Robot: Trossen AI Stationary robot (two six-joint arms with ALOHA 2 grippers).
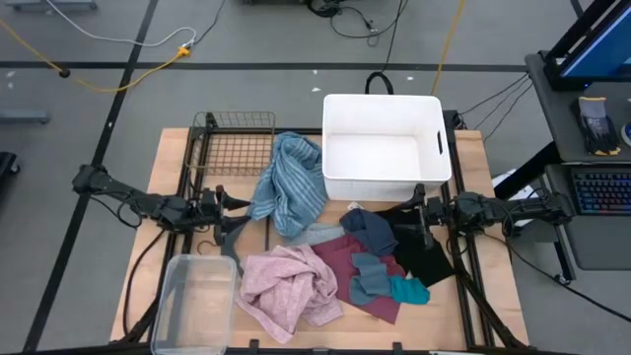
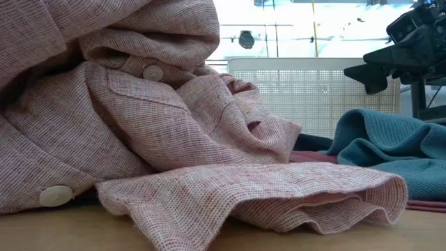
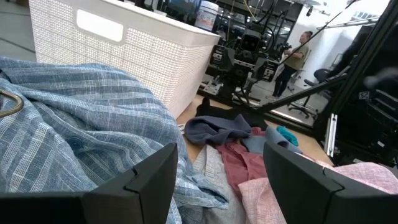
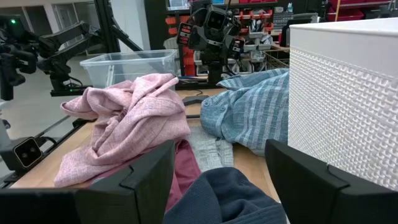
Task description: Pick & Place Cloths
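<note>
Pink woven fabric, a buttoned shirt point(image 1: 286, 284), lies crumpled at the front of the wooden counter point(image 1: 168, 168), just beside a clear plastic tub point(image 1: 192, 301). A maroon cloth point(image 1: 345, 266) touches it and spreads under a small grey-blue piece point(image 1: 369, 276) and a teal piece point(image 1: 409, 290). A navy piece point(image 1: 371, 227) sits behind these, and black shorts point(image 1: 422, 251) lie at the right side of the heap. The blue-striped towel point(image 1: 291, 182) is bunched nearer the back, between a wire basket point(image 1: 235, 148) and a white plastic bin point(image 1: 385, 146), touching the bin's lower left corner.

The left hand point(image 1: 229, 202) hangs just beside the striped towel, fingers spread and holding nothing. The right hand point(image 1: 419, 210) hangs over the black shorts, near the front wall of the white bin, fingers likewise spread and empty.

In the left wrist view a person point(image 3: 297, 59) stands in the room beyond the counter
</note>
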